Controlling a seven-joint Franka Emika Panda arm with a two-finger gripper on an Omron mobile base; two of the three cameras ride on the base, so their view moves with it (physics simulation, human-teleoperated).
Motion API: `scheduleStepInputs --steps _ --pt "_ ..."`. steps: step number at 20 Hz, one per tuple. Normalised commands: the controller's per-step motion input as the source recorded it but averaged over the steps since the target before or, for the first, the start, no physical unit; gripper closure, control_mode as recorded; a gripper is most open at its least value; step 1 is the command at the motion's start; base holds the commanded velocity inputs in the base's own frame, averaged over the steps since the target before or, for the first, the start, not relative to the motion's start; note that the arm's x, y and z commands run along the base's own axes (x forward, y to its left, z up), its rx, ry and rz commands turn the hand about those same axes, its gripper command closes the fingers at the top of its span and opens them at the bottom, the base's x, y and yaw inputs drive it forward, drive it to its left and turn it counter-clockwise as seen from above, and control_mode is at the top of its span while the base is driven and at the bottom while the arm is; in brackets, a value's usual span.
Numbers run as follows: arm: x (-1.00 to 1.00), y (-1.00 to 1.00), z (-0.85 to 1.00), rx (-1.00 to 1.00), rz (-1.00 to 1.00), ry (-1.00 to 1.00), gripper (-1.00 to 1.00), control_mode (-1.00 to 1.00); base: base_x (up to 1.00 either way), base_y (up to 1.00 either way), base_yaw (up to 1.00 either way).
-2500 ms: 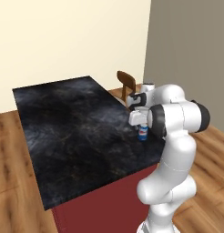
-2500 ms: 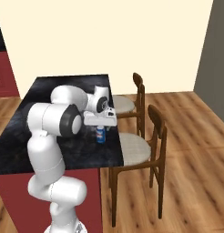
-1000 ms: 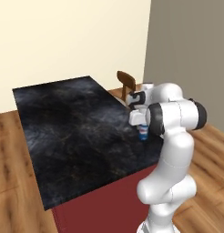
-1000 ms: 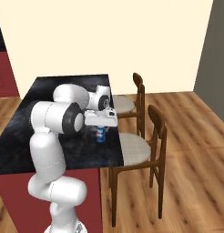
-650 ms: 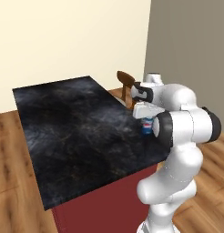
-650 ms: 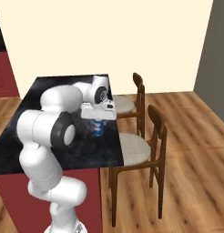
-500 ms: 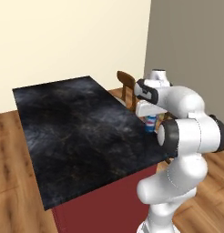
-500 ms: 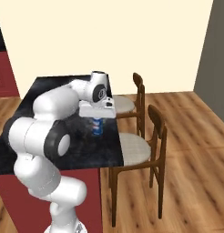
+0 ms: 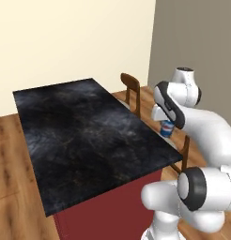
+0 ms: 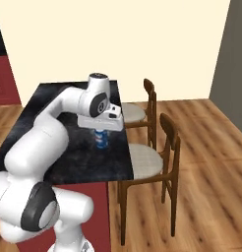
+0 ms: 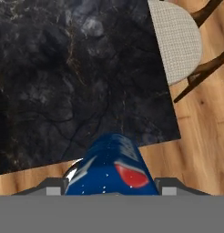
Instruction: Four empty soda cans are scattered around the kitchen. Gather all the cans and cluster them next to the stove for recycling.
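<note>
A blue and white soda can (image 10: 101, 138) with a red mark hangs under my hand, near the right edge of the black marbled countertop (image 10: 59, 147). My gripper (image 10: 101, 133) is shut on the can. In the left base view the can (image 9: 167, 128) shows beside my forearm, with the gripper (image 9: 166, 124) around its top. In the hand view the can (image 11: 111, 166) stands between the fingertips of the gripper (image 11: 111, 187), with the counter well below it. The stove is out of view.
Two wooden chairs with cream seats (image 10: 142, 155) stand along the counter's right side. The island has a dark red front (image 9: 103, 206). Wooden floor (image 10: 201, 172) lies beyond the chairs, and cream walls stand behind.
My arm has folded back, its elbow sinking low. The hand, with the can in it, has moved up and back toward my base. The counter and chairs have not moved.
</note>
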Motion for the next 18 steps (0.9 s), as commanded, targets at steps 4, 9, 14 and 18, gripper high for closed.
scheduleStepInputs --steps 4,9,14,18 --pt "-0.57 0.00 0.34 0.00 -0.12 -0.03 1.00 -1.00 0.00 0.00 0.00" --pt "-0.54 0.00 0.26 0.00 -0.10 -0.07 1.00 -1.00 0.00 0.00 0.00" --pt "-0.46 0.00 0.13 -0.02 -0.10 -0.05 1.00 -1.00 0.00 0.00 0.00" --pt "-0.41 0.00 0.00 -0.03 -0.11 -0.04 1.00 -1.00 0.00 0.00 0.00"
